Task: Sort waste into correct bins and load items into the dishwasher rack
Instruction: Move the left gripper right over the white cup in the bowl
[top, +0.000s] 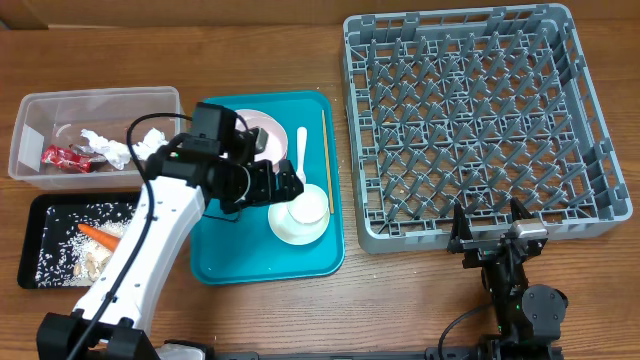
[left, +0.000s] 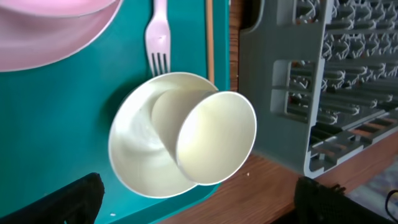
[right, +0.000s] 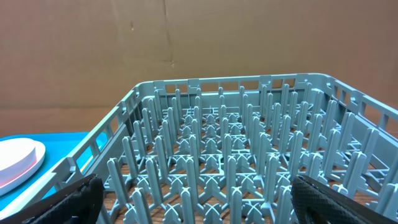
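The white cup (left: 214, 140) stands upright inside the white bowl (left: 140, 155), at the corner of the teal tray (left: 56, 124) nearest the dishwasher rack (top: 480, 120). The left tool (top: 284, 184) hovers over them, fingers wide apart and clamped on nothing. The right tool (top: 490, 235), likewise spread and empty, sits at the rack's near wall. Risk: the cup stands in the bowl, so an off-centre pinch may tip it onto the bench (top: 400, 300) or drag the bowl along. The white fork (left: 158, 37) and chopstick (left: 209, 31) lie just beside the bowl, where a wide approach may sweep them. The bench strip between tray and rack is narrow. The rack's pegs hold nothing.
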